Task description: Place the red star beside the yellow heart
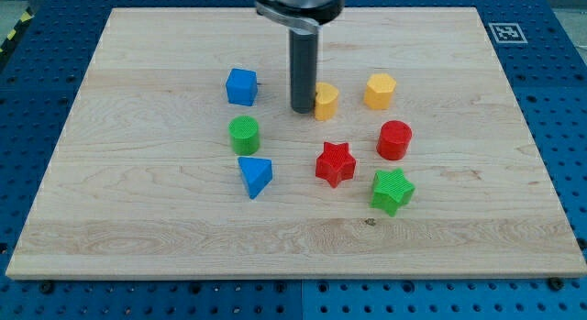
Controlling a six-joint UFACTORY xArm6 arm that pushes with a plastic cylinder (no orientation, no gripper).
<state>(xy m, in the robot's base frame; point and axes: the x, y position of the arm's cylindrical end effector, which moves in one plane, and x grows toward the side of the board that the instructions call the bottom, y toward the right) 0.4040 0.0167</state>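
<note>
My tip (302,109) rests on the wooden board (138,219) a little above the frame's centre, touching or just beside the left side of the yellow heart (325,101). The rod ends plainly, with no pincer on it, so there is nothing to stand apart or together.

The red star (335,163) lies below the yellow heart, near the middle of the frame and clearly apart from it. To the right of the heart, near the upper middle, sits a yellow hexagon block (379,91). Below that is a red cylinder (394,139), and lower still, to the lower right of the red star, a green star (393,191).

Left of my tip, a blue cube (241,86) stands in the upper left part of the cluster. Under it is a green cylinder (244,135), and just below that, nearly touching it, a blue triangular block (256,175).

At the board's upper right corner a black-and-white square marker (504,31) is printed, a coded pattern with no readable words. No brand names or other writing can be made out. The board lies on a blue perforated surface (569,127).
</note>
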